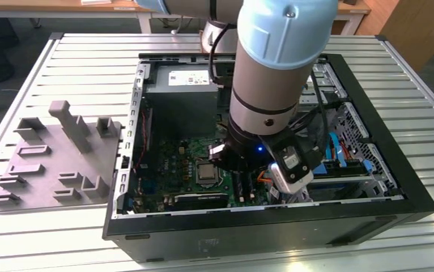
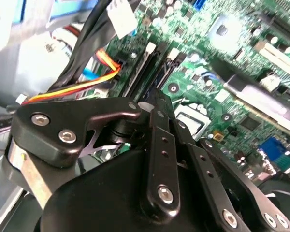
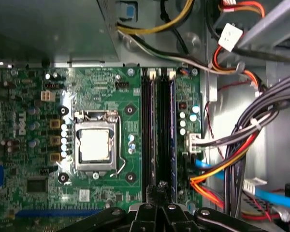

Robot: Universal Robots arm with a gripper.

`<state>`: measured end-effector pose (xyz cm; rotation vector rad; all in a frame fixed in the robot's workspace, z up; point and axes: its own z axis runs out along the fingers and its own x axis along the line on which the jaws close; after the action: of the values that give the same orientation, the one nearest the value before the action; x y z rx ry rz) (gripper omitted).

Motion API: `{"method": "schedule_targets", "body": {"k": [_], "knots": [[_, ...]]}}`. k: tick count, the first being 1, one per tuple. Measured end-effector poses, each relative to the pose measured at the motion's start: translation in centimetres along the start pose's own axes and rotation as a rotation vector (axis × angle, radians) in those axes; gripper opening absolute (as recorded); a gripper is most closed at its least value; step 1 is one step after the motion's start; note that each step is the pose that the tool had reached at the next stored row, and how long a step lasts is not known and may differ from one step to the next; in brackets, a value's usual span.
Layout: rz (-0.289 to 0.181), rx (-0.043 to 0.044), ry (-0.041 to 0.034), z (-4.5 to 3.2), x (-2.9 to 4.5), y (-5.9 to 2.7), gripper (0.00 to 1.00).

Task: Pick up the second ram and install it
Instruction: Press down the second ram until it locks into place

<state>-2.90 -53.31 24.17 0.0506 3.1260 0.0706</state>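
My gripper [image 3: 160, 187] is shut, its black fingertips pressed together directly over the near end of the two long black memory slots [image 3: 147, 125] on the green motherboard [image 3: 101, 87]. In the second wrist view the gripper [image 2: 154, 99] points down at the same slots [image 2: 144, 65]. In the exterior view the gripper [image 1: 236, 170] reaches deep into the open computer case [image 1: 277, 226], beside the processor socket [image 1: 205, 173]. I see nothing between the fingers. The second ram is hidden; I cannot make out a stick apart from the dark slots.
A bundle of black, orange, yellow and blue cables [image 3: 232, 154] runs close beside the slots. The processor socket [image 3: 94, 145] lies on their other side. The power supply [image 1: 183, 96] fills the far end of the case. A grey holder block [image 1: 51, 164] stands at the exterior view's left.
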Motion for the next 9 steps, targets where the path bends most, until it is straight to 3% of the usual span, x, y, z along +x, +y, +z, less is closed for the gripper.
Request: {"method": "schedule_targets", "body": {"k": [9], "knots": [[0.004, 0.0001, 0.0019, 0.78, -0.2, -0.7, 0.11]]}}
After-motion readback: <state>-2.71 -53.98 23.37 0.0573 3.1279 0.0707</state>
